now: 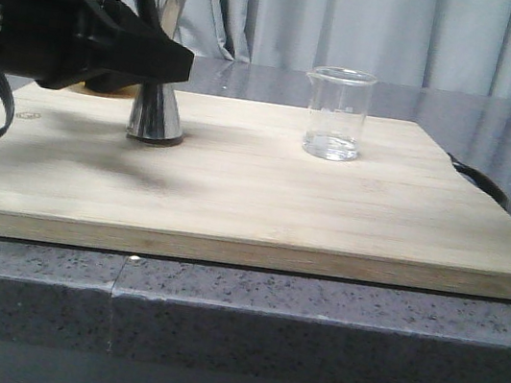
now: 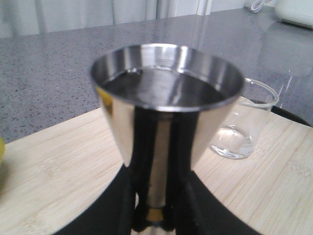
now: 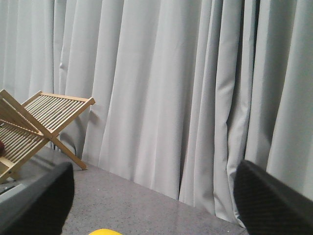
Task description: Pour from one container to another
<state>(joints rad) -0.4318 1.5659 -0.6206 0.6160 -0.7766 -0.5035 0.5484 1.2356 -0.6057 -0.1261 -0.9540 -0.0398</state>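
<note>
jigger (image 1: 160,60) waist hidden behind left end effector (image 1: 164,65), base cut off

wooden board (image 1: 235,198) on grey speckled counter (image 1: 312,327) | grey curtain (image 3: 195,98) | slatted wooden rack (image 3: 34,127)

Soft, even light; jigger (image 2: 166,98) glares and blurs close-up, faint shadows on board (image 1: 235,198).

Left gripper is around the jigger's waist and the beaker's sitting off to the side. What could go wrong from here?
The jigger looks partly filled in the left wrist view, so a hard jolt from the left gripper at its narrow waist could slop liquid onto the wooden board. The beaker stands close beside it; a sideways swing might knock it.
</note>
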